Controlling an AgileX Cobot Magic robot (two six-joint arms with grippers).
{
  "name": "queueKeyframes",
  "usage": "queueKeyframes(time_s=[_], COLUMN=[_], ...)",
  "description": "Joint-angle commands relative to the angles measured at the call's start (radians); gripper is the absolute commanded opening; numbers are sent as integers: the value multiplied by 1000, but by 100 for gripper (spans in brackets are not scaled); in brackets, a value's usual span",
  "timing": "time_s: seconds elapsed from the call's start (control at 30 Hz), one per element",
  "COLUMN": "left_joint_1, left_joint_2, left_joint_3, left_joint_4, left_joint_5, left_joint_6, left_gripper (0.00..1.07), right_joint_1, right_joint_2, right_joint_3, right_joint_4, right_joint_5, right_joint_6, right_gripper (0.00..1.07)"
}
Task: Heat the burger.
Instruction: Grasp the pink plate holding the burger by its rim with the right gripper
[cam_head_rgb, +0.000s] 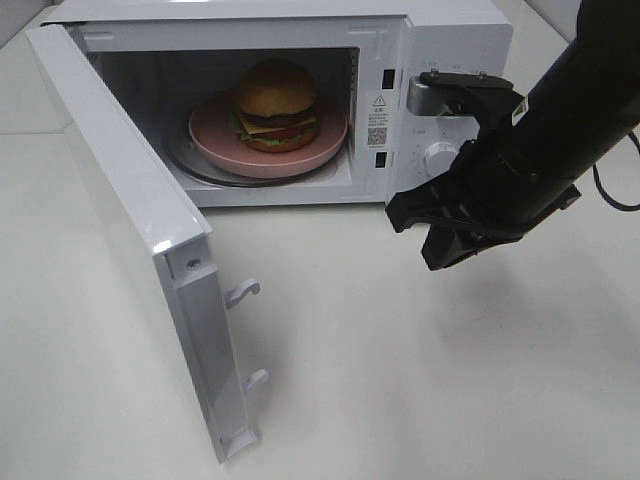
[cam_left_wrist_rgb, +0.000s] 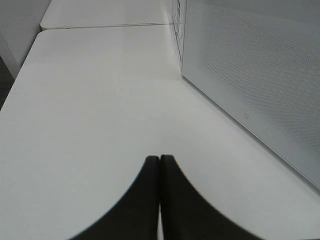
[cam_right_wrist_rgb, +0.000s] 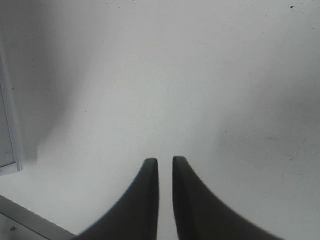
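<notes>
The burger (cam_head_rgb: 277, 100), with a golden-brown bun, cheese, lettuce and tomato, sits on a round pink plate (cam_head_rgb: 215, 140) on the turntable inside the white microwave (cam_head_rgb: 450, 30). The microwave door (cam_head_rgb: 110, 180) stands wide open, swung out to the left. My right gripper (cam_head_rgb: 440, 258) hangs above the table in front of the control panel, right of the cavity; in the right wrist view (cam_right_wrist_rgb: 165, 162) its fingers are almost together and hold nothing. My left gripper (cam_left_wrist_rgb: 160, 159) is shut and empty over bare table, next to the outer face of the open door (cam_left_wrist_rgb: 250, 65); it is out of the exterior view.
The white table (cam_head_rgb: 400, 380) stretches in front of the microwave. The control knob (cam_head_rgb: 440, 158) is just behind my right arm. The open door's latch hooks (cam_head_rgb: 243, 292) stick out toward the middle. A table edge (cam_left_wrist_rgb: 20, 75) shows in the left wrist view.
</notes>
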Motion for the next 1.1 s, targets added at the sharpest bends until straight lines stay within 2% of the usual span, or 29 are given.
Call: queueKeyframes(time_s=[0.03, 1.1], left_joint_1=[-1, -1], left_joint_2=[-20, -20], left_joint_3=[3, 3], left_joint_4=[-1, -1], left_joint_5=[-17, -17], left_joint_6=[0, 0], left_gripper=[0, 0], right_joint_1=[-4, -4], right_joint_2=[-5, -5], right_joint_3=[-5, -5], right_joint_4=[9, 9], right_joint_5=[2, 8], right_joint_6=[-15, -25], right_gripper=[12, 19])
